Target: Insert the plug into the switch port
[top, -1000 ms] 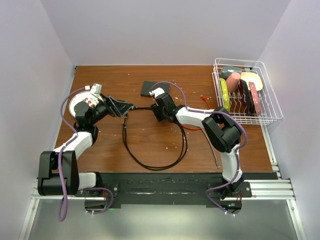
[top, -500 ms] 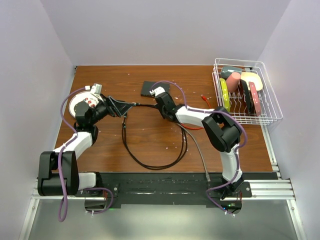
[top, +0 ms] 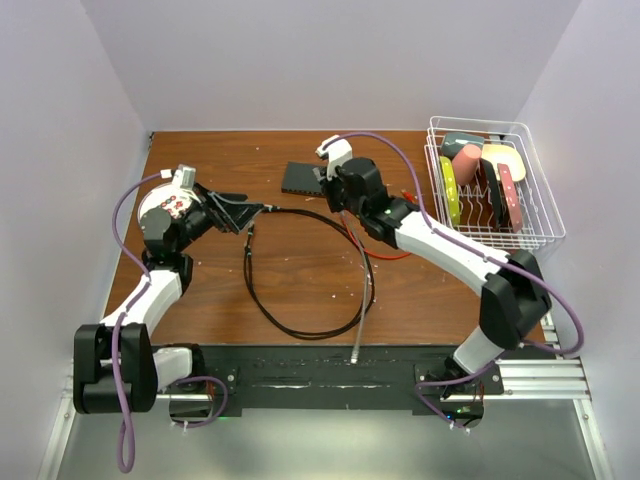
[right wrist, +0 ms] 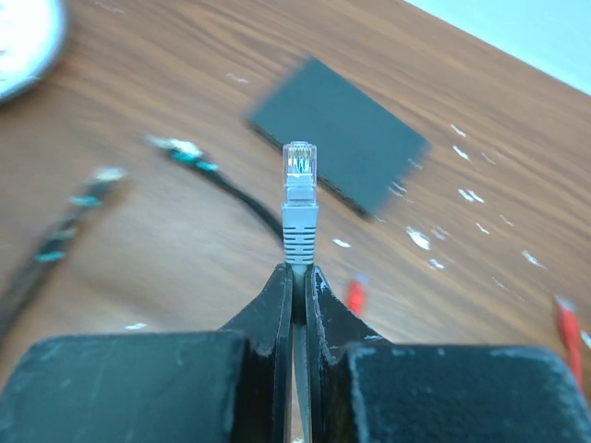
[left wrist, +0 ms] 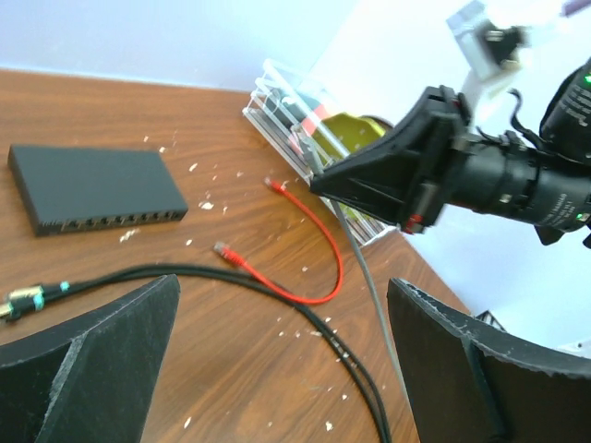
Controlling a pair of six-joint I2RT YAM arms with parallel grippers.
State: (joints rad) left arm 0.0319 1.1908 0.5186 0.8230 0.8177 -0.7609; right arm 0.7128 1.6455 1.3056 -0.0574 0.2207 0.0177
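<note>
The switch (top: 302, 178) lies flat on the counter (top: 220, 300), just ahead and left of my right claw (right wrist: 297, 277). That claw is clamped on the grey cable (top: 368, 290) right behind the plug (right wrist: 299, 171), which points forward, clear of the counter. My left claw (left wrist: 282, 365) gapes wide, holding nothing. Grab is done; aligning and seating in a port (left wrist: 115, 220) are left. Versus a second ago, the right claw has closed, lifted and moved toward the switch.
</note>
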